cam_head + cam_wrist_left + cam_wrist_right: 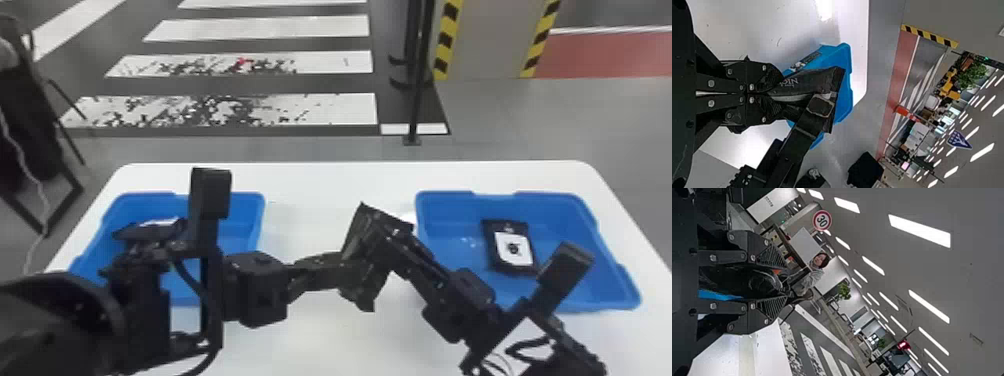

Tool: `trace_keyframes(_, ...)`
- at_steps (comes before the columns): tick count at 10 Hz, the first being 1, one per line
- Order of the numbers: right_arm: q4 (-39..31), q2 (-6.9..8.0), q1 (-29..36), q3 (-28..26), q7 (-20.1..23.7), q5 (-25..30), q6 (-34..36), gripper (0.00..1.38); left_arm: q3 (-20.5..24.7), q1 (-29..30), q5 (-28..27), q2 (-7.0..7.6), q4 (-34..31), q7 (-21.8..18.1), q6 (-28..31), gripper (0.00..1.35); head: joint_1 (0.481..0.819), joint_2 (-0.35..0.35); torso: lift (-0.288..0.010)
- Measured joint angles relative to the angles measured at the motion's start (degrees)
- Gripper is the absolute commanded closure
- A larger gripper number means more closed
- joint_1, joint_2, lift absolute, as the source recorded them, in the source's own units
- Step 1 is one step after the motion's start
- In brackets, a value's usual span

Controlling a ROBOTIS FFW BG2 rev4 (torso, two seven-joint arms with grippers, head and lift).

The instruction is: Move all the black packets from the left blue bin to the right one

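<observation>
The left gripper [340, 267] is clenched on a black packet [807, 82], which is held above the white table [320, 190], between the two bins. The right gripper [377, 235] is at this same packet, with its fingers standing apart; if they touch it, one cannot tell. Another black packet [512, 247] with white label lies inside the right blue bin [580, 215]. In the left blue bin [245, 205] there is a dark packet [150, 230], partly hidden by the left arm.

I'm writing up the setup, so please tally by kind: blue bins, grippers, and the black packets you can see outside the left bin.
Blue bins: 2
Grippers: 2
Black packets: 2
Total: 6
</observation>
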Motion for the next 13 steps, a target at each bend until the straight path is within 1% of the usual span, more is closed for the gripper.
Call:
trace_keyframes(1, 0.0, 0.0, 0.0, 0.0, 0.1, -0.1, -0.2, 1.28, 0.0, 0.0, 0.0, -0.07, 0.0, 0.0, -0.2, 1.19, 0.695, 0.075, -0.154)
trace_keyframes(2, 0.1, -0.03, 0.0, 0.0, 0.3, -0.6, 0.2, 1.28, 0.3, 0.1, 0.4, -0.31, 0.3, 0.0, -0.9, 0.93, 0.695, 0.076, -0.154)
trace_keyframes(3, 0.3, -0.07, -0.1, 0.0, 0.5, -1.5, 1.0, 1.28, 1.3, 0.8, 1.8, -0.93, 1.4, 0.0, -3.0, 0.52, 0.695, 0.078, -0.154)
trace_keyframes(4, 0.8, -0.17, -0.5, -0.6, 0.6, -2.2, 1.3, 1.28, 3.1, 2.4, 2.8, -1.86, 2.0, -0.1, -6.2, 0.27, 0.695, 0.083, -0.154)
trace_keyframes(5, 1.6, -0.37, -1.4, -2.0, 0.5, -2.4, 1.4, 1.28, 5.0, 4.0, 3.2, -2.33, 2.2, -0.4, -8.7, 0.2, 0.695, 0.084, -0.154)
trace_keyframes(7, 4.8, -1.31, -4.6, -5.4, 0.6, -2.4, 3.1, 1.28, 8.4, 6.2, 3.7, -2.38, 1.3, -0.8, -11.8, 0.21, 0.695, 0.075, -0.154)
trace_keyframes(10, 13.3, -3.43, -11.4, -8.4, 0.6, -1.3, 4.0, 1.28, 13.8, 8.2, 4.0, -2.45, -0.4, -0.7, -12.2, 0.22, 0.695, 0.067, -0.154)
trace_keyframes(12, 19.1, -4.0, -15.7, -11.2, 0.1, 1.9, 4.1, 1.27, 15.7, 8.6, 4.1, -2.54, -0.8, -0.7, -12.0, 0.22, 0.695, 0.041, -0.154)
trace_keyframes(13, 21.4, -4.02, -17.2, -12.8, -0.5, 4.0, 3.9, 1.2, 16.3, 8.7, 4.0, -2.55, -0.9, -0.6, -11.9, 0.22, 0.695, 0.018, -0.154)
